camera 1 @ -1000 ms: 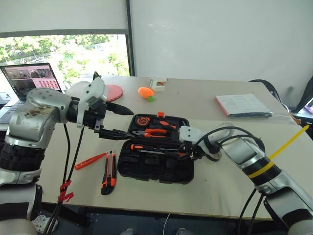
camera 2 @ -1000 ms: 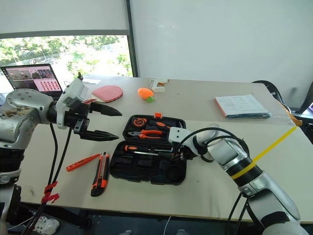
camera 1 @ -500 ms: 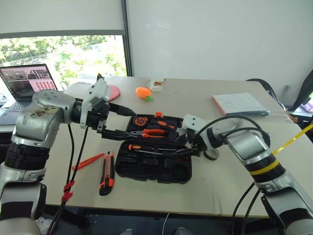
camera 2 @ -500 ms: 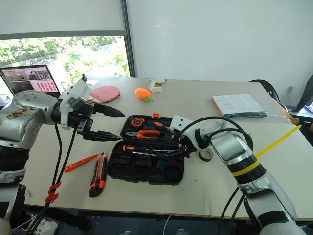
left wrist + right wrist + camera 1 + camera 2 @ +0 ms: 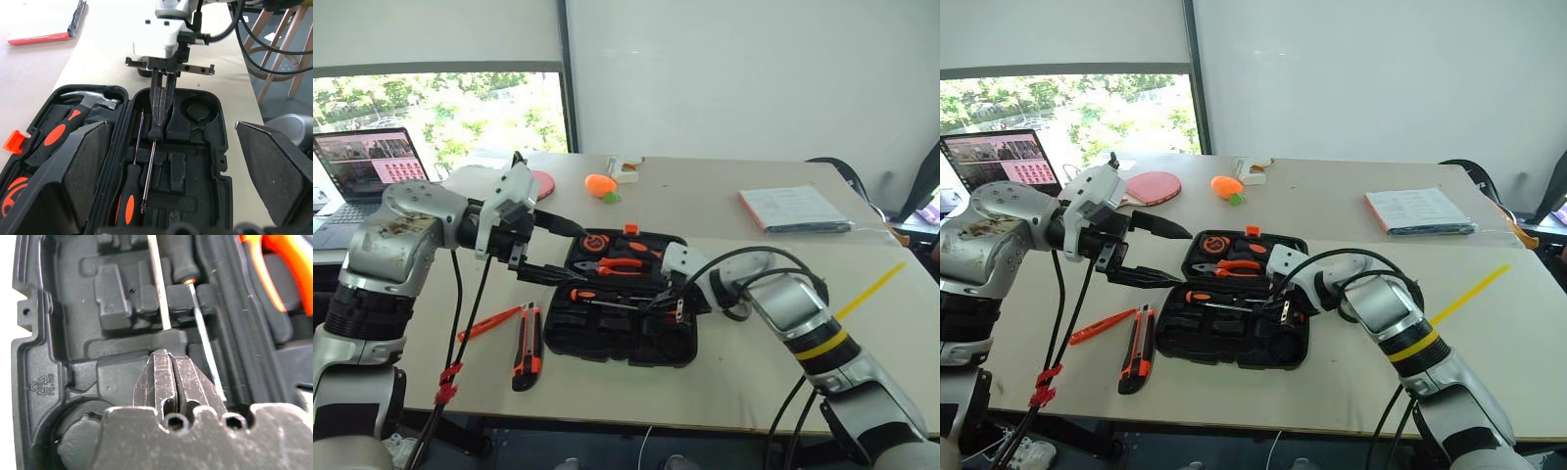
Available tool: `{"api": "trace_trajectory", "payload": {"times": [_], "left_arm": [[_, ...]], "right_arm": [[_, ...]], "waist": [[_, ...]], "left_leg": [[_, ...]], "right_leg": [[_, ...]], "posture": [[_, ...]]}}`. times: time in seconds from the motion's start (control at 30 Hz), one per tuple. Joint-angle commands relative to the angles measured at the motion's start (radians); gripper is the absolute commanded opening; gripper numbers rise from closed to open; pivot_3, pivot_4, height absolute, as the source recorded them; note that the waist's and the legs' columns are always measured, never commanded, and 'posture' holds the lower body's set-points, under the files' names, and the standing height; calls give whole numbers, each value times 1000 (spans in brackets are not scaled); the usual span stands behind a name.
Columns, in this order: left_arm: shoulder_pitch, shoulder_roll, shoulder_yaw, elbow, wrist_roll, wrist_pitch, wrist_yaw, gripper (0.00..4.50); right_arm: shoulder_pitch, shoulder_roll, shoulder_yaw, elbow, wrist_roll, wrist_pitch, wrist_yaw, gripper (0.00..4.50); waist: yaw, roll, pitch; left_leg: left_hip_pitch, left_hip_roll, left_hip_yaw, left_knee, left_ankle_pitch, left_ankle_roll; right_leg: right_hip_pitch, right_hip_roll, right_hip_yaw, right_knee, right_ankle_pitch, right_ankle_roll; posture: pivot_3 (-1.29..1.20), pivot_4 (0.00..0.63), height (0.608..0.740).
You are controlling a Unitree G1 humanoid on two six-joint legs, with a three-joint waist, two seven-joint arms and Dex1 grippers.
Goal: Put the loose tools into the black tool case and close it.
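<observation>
On the table (image 5: 724, 387), beige, flat and matte, the case (image 5: 607, 358) lies open mid-table, both halves flat. It's black hard plastic with rounded corners, moulded slots inside and an orange latch on the far rim. The far half holds pliers (image 5: 619, 263) with orange grips and a round tape measure (image 5: 595, 242). The near half has a black-and-orange screwdriver (image 5: 592, 295) seated in its slot, with thin steel shafts alongside.

Your right gripper (image 5: 677, 305) is over the near half, fingers clenched together with nothing between them. The tips sit at a screwdriver's black handle (image 5: 155, 131); I can't tell if they press it or just touch. Your left gripper (image 5: 551, 251) hangs spread wide and empty above the case's left edge, pointing across toward the right arm.

What matters next: the two loose tools lie on the bare table left of the case, below the left gripper and nearer to you. The left arm is clearly closer; the right would have to cross the whole case. The knife (image 5: 529, 345), a chunky black-orange slab, runs near-to-far, almost parallel to the case's short side. The thin screwdriver (image 5: 493, 322), a slim, smooth orange rod, lies diagonally just beside the knife's far end. My guess: drop the left gripper and turn its fingers across the knife's long axis.
</observation>
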Motion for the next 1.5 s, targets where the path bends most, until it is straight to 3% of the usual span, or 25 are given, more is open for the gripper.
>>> {"api": "trace_trajectory", "payload": {"times": [0.03, 0.5, 1.5], "left_arm": [[-20, 21, 17, -23, 1, 0, 0, 4500], [-2, 26, 19, -50, -5, 7, 5, 4500], [-20, 2, 6, -14, 9, -13, 4, 4500]], "right_arm": [[-16, -4, -3, -9, -10, -26, 0, 35], [-37, 1, -36, -32, 24, 24, -3, 35], [26, 66, 39, 71, -51, -23, -72, 35]], "waist": [[0, 0, 0], [0, 0, 0], [-12, 0, 0]], "left_leg": [[0, 0, 0, 0, 0, 0], [0, 0, 0, 0, 0, 0], [4, 1, 0, 1, 1, -2]], "right_leg": [[0, 0, 0, 0, 0, 0], [0, 0, 0, 2, 0, 0], [1, 1, 1, 7, 0, -1]], "posture": [[0, 150, 737], [0, 150, 737], [0, 150, 737]]}}
